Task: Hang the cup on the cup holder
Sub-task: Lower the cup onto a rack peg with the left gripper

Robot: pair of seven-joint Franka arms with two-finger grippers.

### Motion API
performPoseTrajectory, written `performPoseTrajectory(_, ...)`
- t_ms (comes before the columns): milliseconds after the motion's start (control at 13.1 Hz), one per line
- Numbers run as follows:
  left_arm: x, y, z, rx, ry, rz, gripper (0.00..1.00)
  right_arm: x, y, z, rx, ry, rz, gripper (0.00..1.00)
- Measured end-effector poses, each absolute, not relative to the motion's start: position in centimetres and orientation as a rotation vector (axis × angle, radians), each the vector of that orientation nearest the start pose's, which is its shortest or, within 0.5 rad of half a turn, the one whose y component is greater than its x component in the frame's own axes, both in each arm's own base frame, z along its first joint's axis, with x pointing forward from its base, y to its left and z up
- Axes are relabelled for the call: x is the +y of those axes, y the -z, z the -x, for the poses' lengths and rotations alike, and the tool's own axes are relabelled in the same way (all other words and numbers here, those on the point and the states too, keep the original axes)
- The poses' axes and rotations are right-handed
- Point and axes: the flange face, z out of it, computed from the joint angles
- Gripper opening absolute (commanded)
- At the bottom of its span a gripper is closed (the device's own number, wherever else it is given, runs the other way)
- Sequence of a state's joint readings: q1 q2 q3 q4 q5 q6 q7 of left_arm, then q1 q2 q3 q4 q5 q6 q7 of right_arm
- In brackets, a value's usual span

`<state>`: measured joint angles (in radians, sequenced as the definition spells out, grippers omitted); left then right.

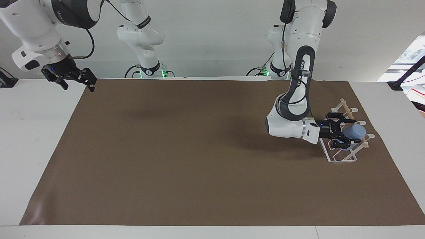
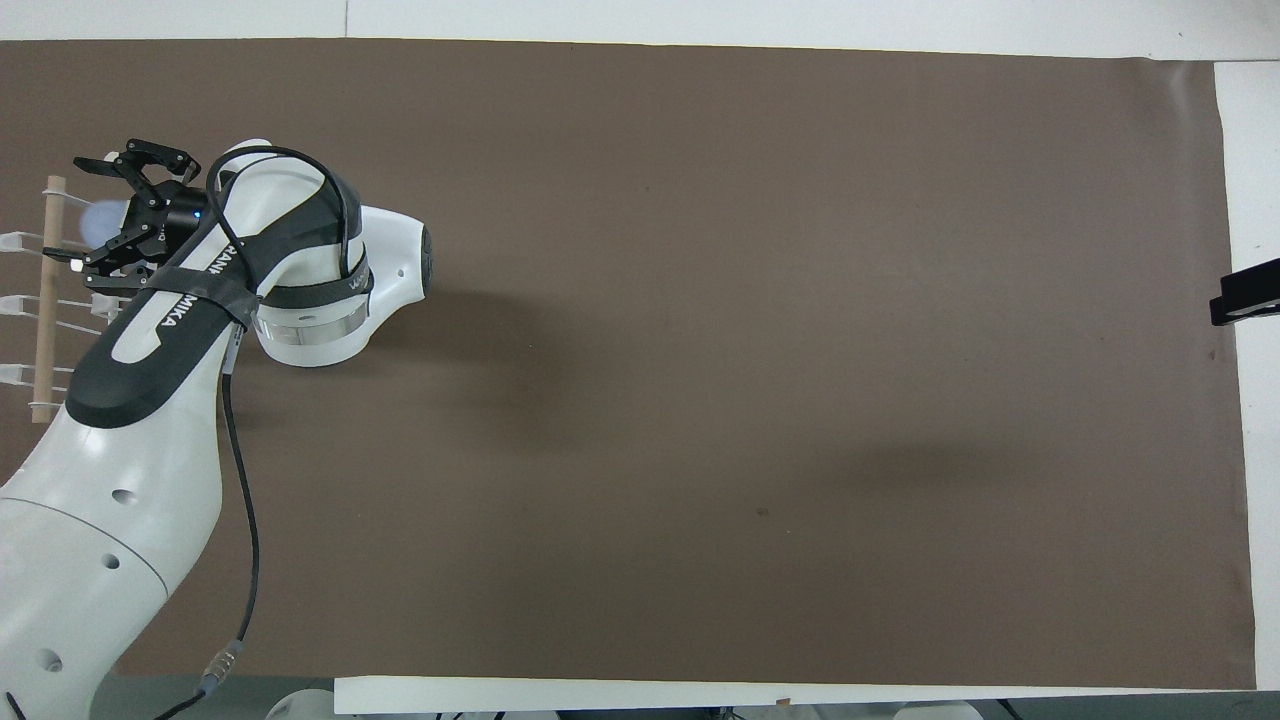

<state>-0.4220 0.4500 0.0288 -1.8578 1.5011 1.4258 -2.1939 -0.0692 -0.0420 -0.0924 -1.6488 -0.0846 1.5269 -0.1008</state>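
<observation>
The light-blue cup (image 1: 358, 132) lies tilted on the prongs of the white wire cup holder (image 1: 341, 158), just under its wooden rod (image 1: 346, 107), toward the left arm's end of the table. My left gripper (image 1: 350, 132) reaches in level over the holder and is opening to let go of the cup. In the overhead view only a small part of the cup (image 2: 103, 216) shows inside the left gripper (image 2: 72, 210), beside the rod (image 2: 45, 320). My right gripper (image 1: 79, 85) waits open and empty, up in the air over the right arm's end of the table.
A brown mat (image 1: 199, 149) covers most of the white table (image 1: 33, 132). The left arm's wrist (image 1: 282, 124) hangs low over the mat next to the holder. Only a dark tip of the right gripper (image 2: 1243, 298) shows in the overhead view.
</observation>
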Motion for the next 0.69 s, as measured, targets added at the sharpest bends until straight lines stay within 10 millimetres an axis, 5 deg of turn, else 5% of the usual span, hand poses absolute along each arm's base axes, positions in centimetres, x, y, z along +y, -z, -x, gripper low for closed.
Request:
performPoseTrajectory(536, -12.5, -33.8, -60.1, -1.019, 1.306, 1.387, 1.00, -8.8, -60.6, -52.6, 0.074, -0.164, 3.205, 1.00)
performPoseTrajectory(689, -13.5, -34.5, -60.0, -1.171, 1.202, 1.428, 1.00, -9.0, -60.7, -52.6, 0.079, -0.163, 3.205, 1.00)
